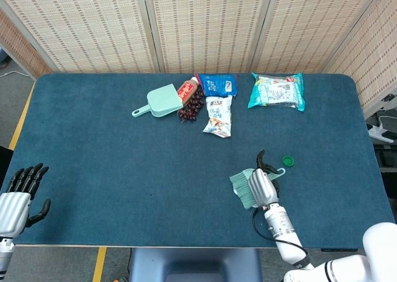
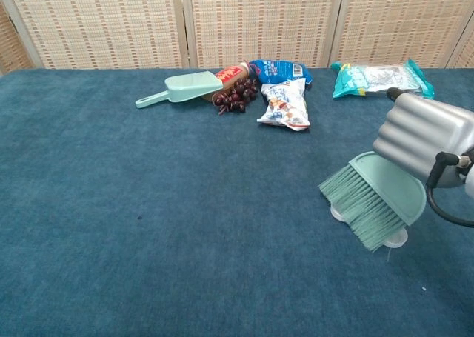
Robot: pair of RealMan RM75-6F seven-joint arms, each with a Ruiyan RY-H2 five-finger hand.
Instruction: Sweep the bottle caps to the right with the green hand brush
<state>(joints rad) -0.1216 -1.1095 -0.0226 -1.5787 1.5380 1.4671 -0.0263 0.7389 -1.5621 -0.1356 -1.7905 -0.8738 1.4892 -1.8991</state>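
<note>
My right hand [image 1: 263, 184] [image 2: 425, 139] grips the green hand brush [image 2: 372, 198] [image 1: 243, 186] at the table's front right, bristles down on the cloth. Two white bottle caps peek out from under the bristles in the chest view: one [image 2: 337, 214] at the brush's left end, the other [image 2: 398, 238] at its right end. The head view shows only a sliver of one, at the bristles' left edge. A green bottle cap [image 1: 288, 160] lies just right of the hand. My left hand [image 1: 20, 195] hangs at the front left corner, off the table, fingers apart and holding nothing.
At the back middle lie a green dustpan [image 1: 160, 101] [image 2: 180, 88], a brown bottle with a red label [image 1: 187, 90], dark grapes [image 1: 191, 110], a blue packet [image 1: 217, 83] and a white snack bag [image 1: 218, 116]. A teal snack bag [image 1: 276, 90] lies back right. The blue table's right edge [image 1: 372, 164] is near.
</note>
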